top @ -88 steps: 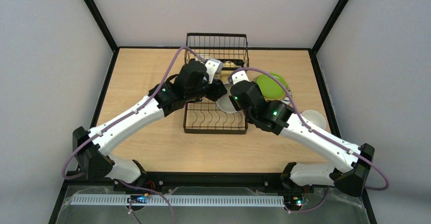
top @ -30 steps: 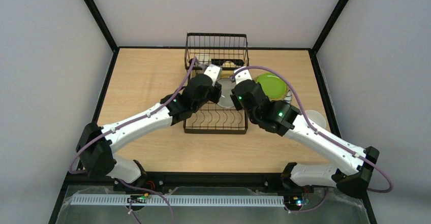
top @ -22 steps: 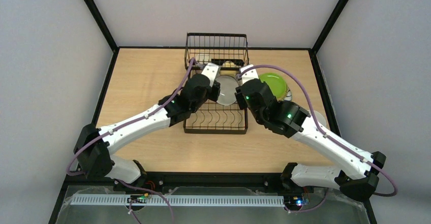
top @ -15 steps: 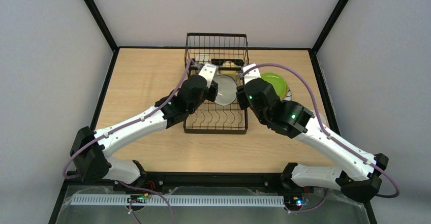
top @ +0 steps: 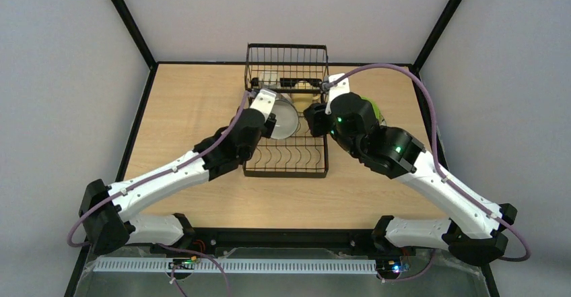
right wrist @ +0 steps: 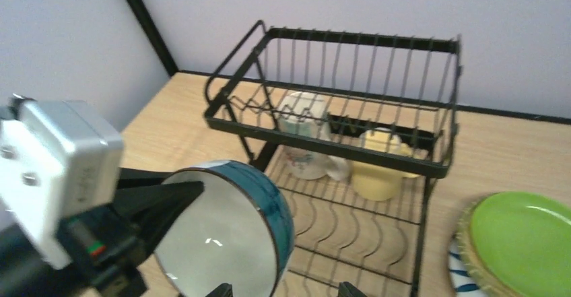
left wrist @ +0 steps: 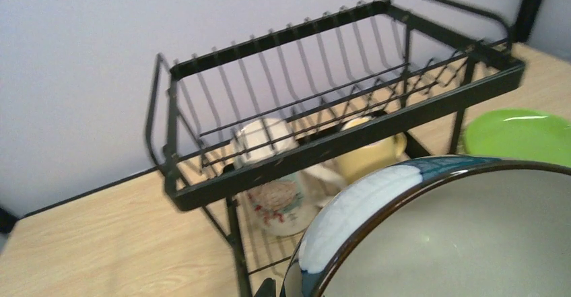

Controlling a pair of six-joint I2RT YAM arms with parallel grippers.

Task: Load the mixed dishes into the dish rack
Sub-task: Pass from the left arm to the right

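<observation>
Teal-rimmed and pale inside, the dish [top: 284, 116] hangs on edge above the curved dividers of the dish rack [top: 286, 171]. The left gripper [top: 269, 123] is clamped on its rim, and the right gripper [top: 314, 120] hovers just beside it, jaws spread and empty. With 2 mugs, the printed white mug [right wrist: 301, 139] and the pale yellow mug [right wrist: 376, 169], at the rack's far end and the lime green plate [right wrist: 522, 233] topping a stack on the table, the step in hand looks like slotting this dish; the next move calls for lowering it upright between 2 dividers before release.
</observation>
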